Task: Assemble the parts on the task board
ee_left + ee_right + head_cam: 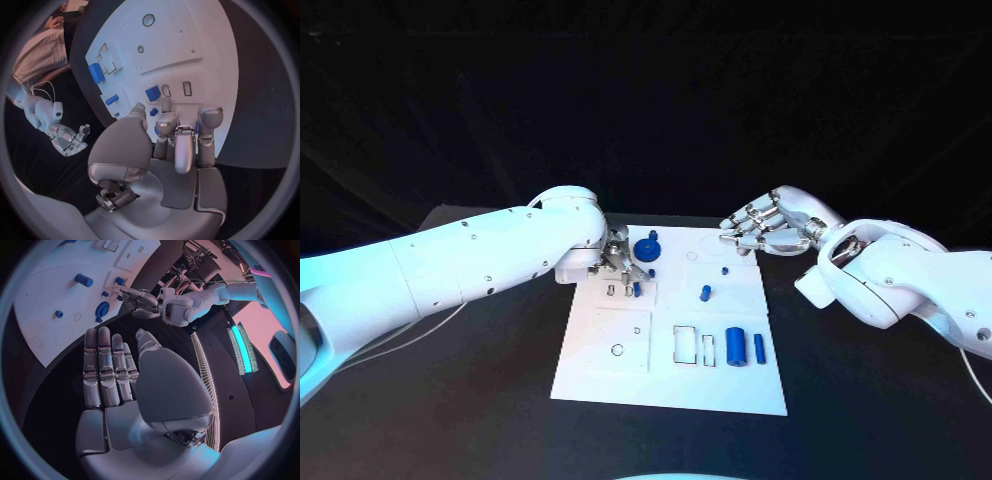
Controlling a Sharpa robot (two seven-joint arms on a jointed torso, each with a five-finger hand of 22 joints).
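**Left hand working at the board's far corner, right hand standing off**

You are looking down at the white task board (668, 385) lying on the black counter (877, 400). Your left hand (620, 262) is reaching over the board's far left corner, its fingers (209, 120) curling down toward the plate. A small blue part (636, 289) is sitting right at the fingertips, and the round blue part (648, 248) with its stem is standing just beyond them. Whether the fingers are actually pinching anything, you cannot tell: the head view shows no part clearly between them, and in the left wrist view the fingertips are hiding what lies under them.

Your right hand (764, 228) is hovering off the board's far right corner, holding nothing, its fingers (106, 365) lying straight and side by side with the thumb apart from them.

Well away from both sets of fingers, toward the near end of the board, two blue cylinders (736, 347) are lying next to each other beside rectangular recesses (685, 344). A short blue peg (707, 293) is resting mid-board, between the two hands.
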